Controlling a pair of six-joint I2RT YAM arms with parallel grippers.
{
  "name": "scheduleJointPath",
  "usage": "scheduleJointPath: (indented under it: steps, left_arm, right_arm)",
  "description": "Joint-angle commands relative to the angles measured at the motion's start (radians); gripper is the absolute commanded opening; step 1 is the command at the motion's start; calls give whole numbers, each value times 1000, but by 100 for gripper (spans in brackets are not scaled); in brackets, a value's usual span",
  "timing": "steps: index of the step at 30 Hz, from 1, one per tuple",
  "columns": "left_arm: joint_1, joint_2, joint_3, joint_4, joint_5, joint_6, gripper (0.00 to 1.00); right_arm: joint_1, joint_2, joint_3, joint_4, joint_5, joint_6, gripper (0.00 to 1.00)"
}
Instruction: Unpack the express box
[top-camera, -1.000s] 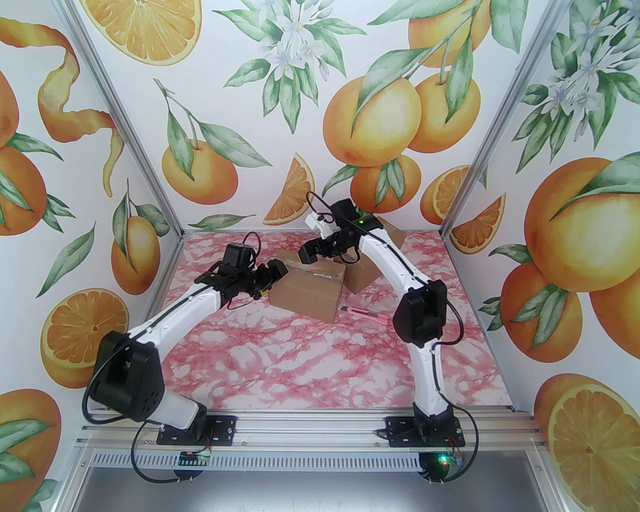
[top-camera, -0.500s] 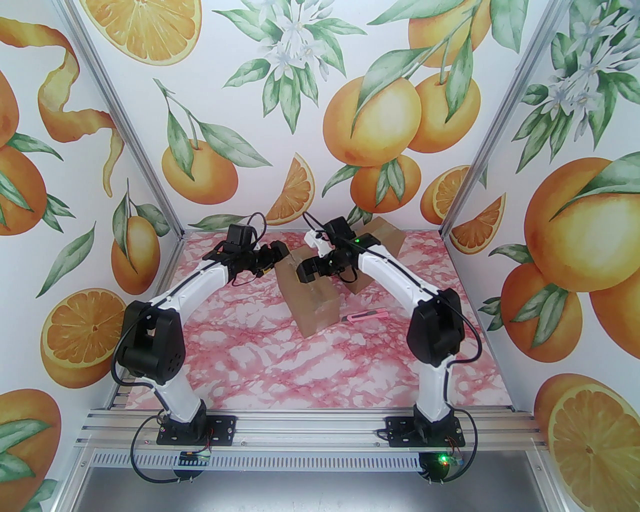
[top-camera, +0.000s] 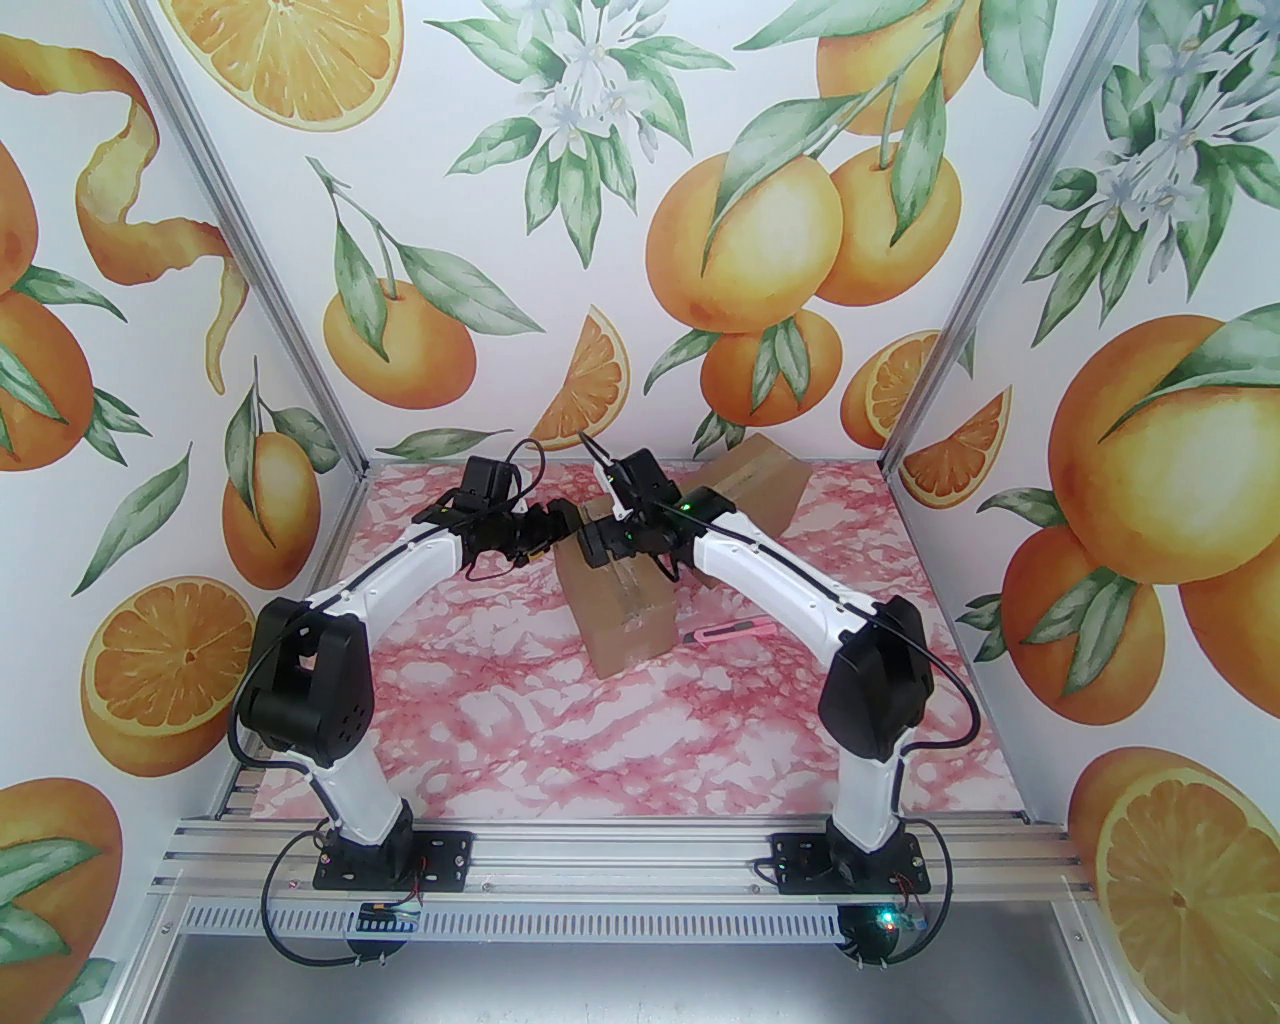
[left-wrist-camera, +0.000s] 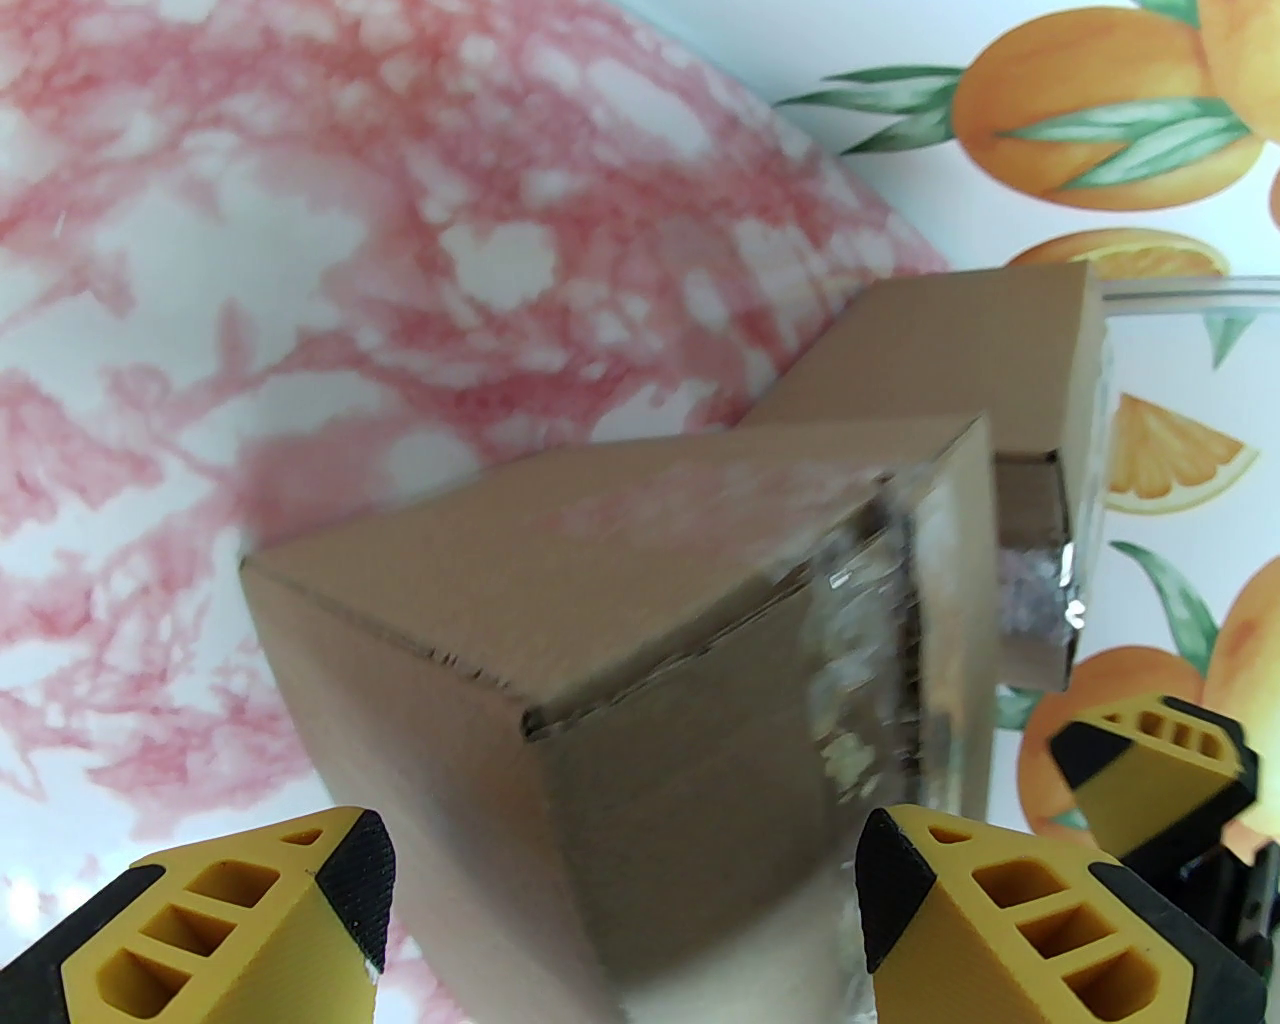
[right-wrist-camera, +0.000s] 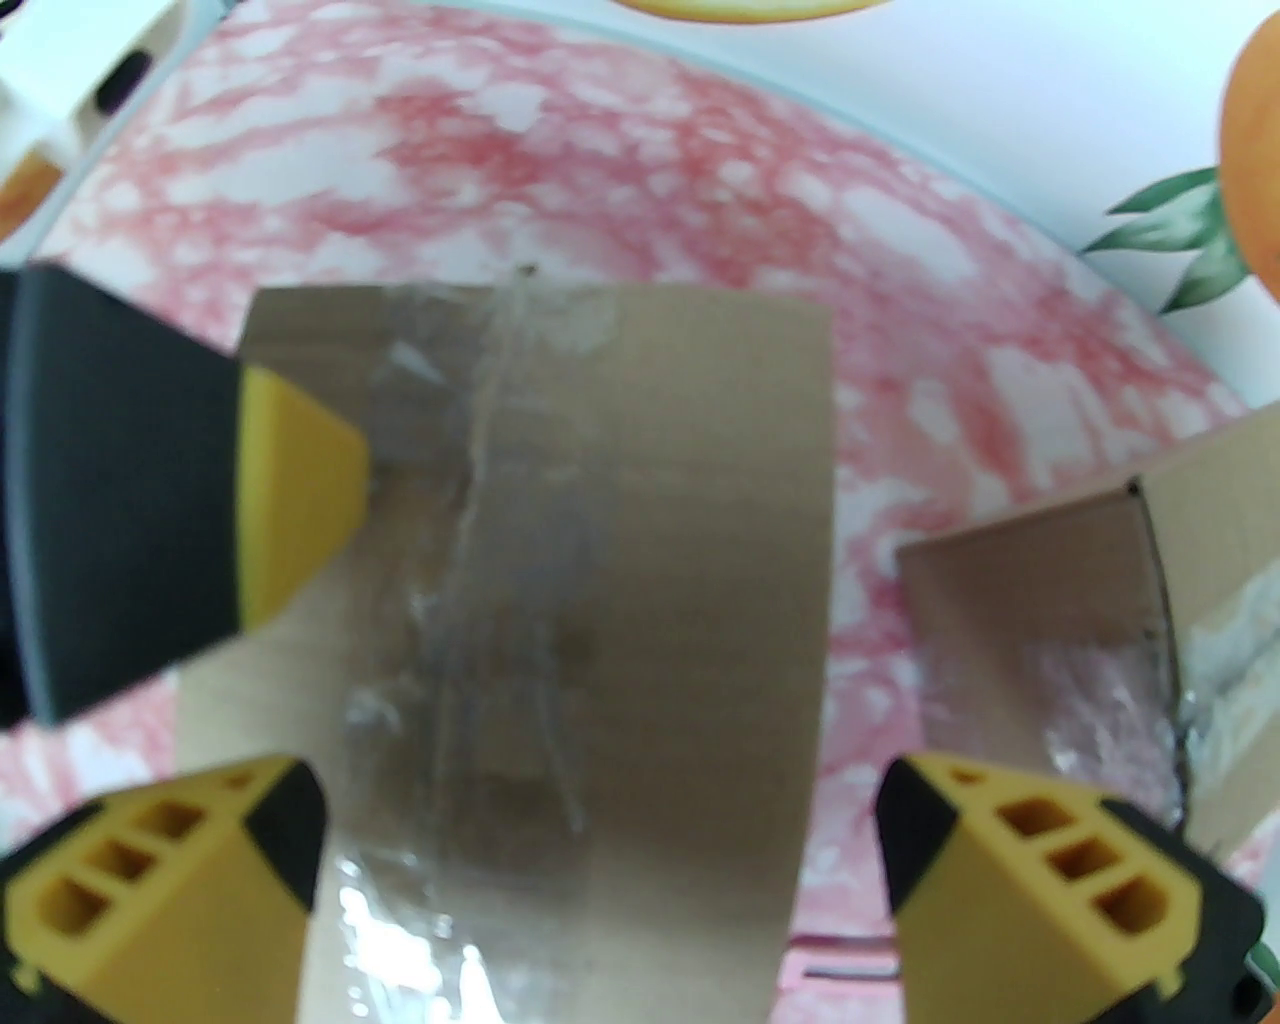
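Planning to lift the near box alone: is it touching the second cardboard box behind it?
Apart. The right wrist view shows a strip of pink marbled table between the near box and the second cardboard box.

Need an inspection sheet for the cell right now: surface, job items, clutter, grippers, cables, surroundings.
Surface: pink marble table, no spills seen.
Job's things: taped near box, both grippers at its far end; second box behind it, near the back wall; pink utility knife lying right of the near box.
Clutter: nothing seen.
Grippers: left gripper open, fingers either side of a box corner; right gripper open over the taped top.
Cables: black cables loop at bases and wrists.
Surroundings: orange-print walls; aluminium rail at the near edge.
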Motion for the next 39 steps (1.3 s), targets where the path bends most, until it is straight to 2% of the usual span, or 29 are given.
scheduleJointPath:
  steps: [1,6,10,16,20,27,33,39]
  left_arm:
    - [-4,12,-22,-43,-1,42,80]
    - [-3,32,-21,-71,-19,73,79]
    - [-2,40,-23,-83,-29,93,79]
    - [-3,65,-15,-103,-35,122,79]
    - [-2,76,-6,-120,-42,140,79]
    - [-3,82,2,-155,-69,181,78]
    - [-3,103,5,-176,-83,206,77]
    - [-4,128,4,-200,-109,240,76]
  right_arm:
    - [20,-19,-13,-28,119,16,94]
    - [41,3,-6,-41,200,9,92]
    - [53,15,-33,-30,200,23,87]
    - [58,-2,-81,0,163,29,87]
    - [71,-3,-100,-5,265,28,86]
    - [77,-51,-112,51,416,-25,68]
    - [68,-79,-107,57,448,-62,55]
    - [43,-99,-79,68,415,-91,41]
